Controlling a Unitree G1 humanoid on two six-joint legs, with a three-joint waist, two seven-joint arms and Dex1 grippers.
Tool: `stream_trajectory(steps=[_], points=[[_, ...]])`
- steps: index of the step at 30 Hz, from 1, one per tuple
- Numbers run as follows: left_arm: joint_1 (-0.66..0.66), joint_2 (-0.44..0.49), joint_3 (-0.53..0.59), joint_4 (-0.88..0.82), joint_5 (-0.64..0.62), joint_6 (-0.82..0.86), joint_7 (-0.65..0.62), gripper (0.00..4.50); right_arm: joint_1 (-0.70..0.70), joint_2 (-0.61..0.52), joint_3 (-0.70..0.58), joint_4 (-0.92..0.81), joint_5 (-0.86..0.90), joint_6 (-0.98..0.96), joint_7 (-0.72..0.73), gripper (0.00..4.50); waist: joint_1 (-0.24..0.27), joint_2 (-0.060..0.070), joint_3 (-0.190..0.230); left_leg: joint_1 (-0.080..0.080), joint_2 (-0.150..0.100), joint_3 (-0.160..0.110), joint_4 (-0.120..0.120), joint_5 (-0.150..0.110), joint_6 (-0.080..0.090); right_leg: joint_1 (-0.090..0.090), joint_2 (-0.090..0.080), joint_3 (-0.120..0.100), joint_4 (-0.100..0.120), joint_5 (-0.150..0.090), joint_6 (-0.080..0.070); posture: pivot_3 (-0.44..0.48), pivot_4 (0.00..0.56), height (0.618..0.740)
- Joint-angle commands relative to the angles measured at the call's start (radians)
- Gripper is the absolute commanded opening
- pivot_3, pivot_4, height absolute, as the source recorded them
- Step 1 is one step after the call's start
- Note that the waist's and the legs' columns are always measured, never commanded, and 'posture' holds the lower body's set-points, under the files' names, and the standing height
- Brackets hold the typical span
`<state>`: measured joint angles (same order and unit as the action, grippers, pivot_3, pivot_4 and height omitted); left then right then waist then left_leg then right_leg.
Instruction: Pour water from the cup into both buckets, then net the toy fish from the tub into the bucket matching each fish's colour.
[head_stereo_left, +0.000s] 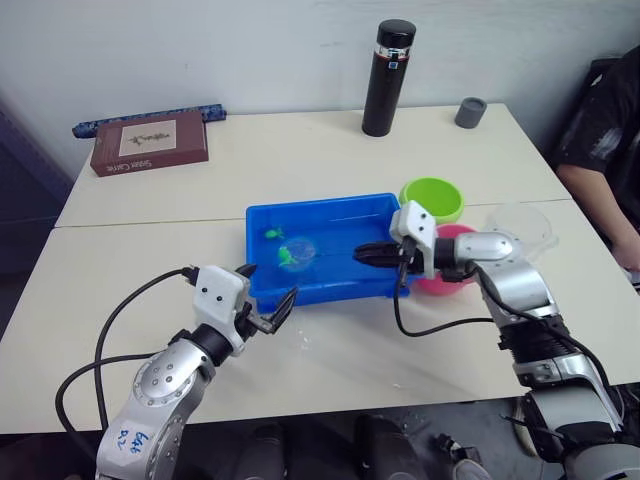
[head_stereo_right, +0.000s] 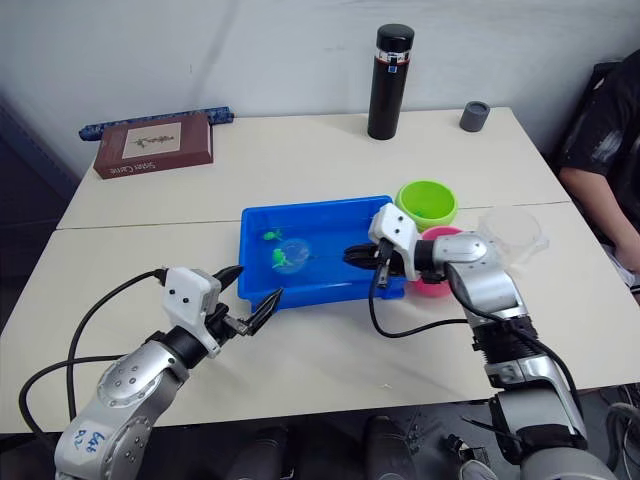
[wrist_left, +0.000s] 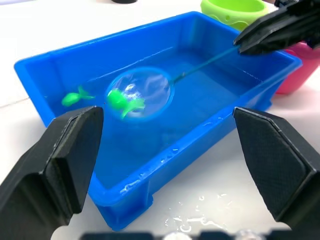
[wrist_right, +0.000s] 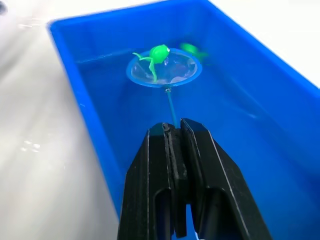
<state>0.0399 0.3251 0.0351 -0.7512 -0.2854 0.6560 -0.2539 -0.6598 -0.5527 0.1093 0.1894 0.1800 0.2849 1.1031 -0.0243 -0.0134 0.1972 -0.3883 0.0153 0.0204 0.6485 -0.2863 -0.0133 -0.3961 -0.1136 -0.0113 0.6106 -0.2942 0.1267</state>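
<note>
The blue tub (head_stereo_left: 320, 209) holds water in the middle of the table. My right gripper (head_stereo_left: 360, 254) is over the tub's right end, shut on the thin handle of a small round net (wrist_right: 163, 68). A green toy fish (wrist_right: 159, 52) lies on the net's hoop at the water surface. A second green fish (wrist_left: 72, 97) floats beyond the net toward the tub's far left corner. My left gripper (head_stereo_left: 270, 287) stands open at the tub's near left corner, holding nothing. The lime green bucket (head_stereo_left: 432, 197) and the pink bucket (head_stereo_left: 443, 284) stand right of the tub. The clear cup (head_stereo_left: 522, 225) is beside them.
A tall black flask (head_stereo_left: 388, 78) and a small grey cup (head_stereo_left: 471, 112) stand at the back right. A brown box (head_stereo_left: 150, 143) and a blue strip (head_stereo_left: 150, 118) lie at the back left. A person's arm (head_stereo_left: 605, 150) is at the right edge. Water drops (wrist_left: 195, 220) dot the table before the tub.
</note>
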Motion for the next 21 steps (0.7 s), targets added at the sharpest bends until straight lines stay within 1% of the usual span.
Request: stream_trajectory(steps=[1, 6, 15, 18, 21], points=[[-0.042, 0.017, 0.028, 0.012, -0.019, -0.024, -0.026, 4.46, 0.014, -0.034, -0.061, -0.076, 0.034, 0.016, -0.03, 0.0, 0.0, 0.0, 0.0, 0.0, 0.0, 0.001, 0.0, 0.0, 0.0, 0.0, 0.0, 0.0, 0.0, 0.0, 0.0, 0.0, 0.15, 0.74], [-0.105, 0.031, 0.029, 0.056, -0.027, -0.026, -0.055, 4.46, 0.047, -0.079, -0.136, -0.172, 0.072, 0.09, -0.083, 0.0, -0.002, 0.0, 0.0, 0.0, 0.0, 0.001, 0.0, 0.0, 0.0, 0.0, 0.0, 0.0, 0.0, 0.0, 0.0, 0.0, 0.15, 0.74], [-0.232, 0.045, 0.014, 0.173, -0.026, -0.06, -0.104, 4.46, 0.17, -0.133, -0.273, -0.395, 0.143, 0.235, -0.209, 0.0, 0.011, 0.0, 0.0, -0.001, 0.0, 0.005, 0.0, 0.0, 0.0, 0.0, 0.0, -0.001, 0.0, 0.0, 0.0, 0.0, 0.15, 0.74], [-0.267, 0.046, 0.005, 0.211, -0.025, -0.074, -0.12, 4.46, 0.192, -0.149, -0.325, -0.431, 0.154, 0.262, -0.257, 0.0, 0.018, 0.0, 0.0, -0.001, 0.0, 0.006, 0.0, 0.0, 0.0, 0.0, 0.0, -0.001, 0.0, 0.0, 0.0, 0.0, 0.15, 0.74], [-0.292, 0.043, -0.004, 0.244, -0.022, -0.088, -0.132, 4.46, 0.202, -0.167, -0.354, -0.421, 0.146, 0.254, -0.293, 0.0, 0.023, 0.0, 0.0, -0.001, 0.0, 0.006, 0.0, 0.0, 0.0, 0.0, 0.001, -0.001, -0.001, 0.0, 0.0, 0.0, 0.15, 0.74]])
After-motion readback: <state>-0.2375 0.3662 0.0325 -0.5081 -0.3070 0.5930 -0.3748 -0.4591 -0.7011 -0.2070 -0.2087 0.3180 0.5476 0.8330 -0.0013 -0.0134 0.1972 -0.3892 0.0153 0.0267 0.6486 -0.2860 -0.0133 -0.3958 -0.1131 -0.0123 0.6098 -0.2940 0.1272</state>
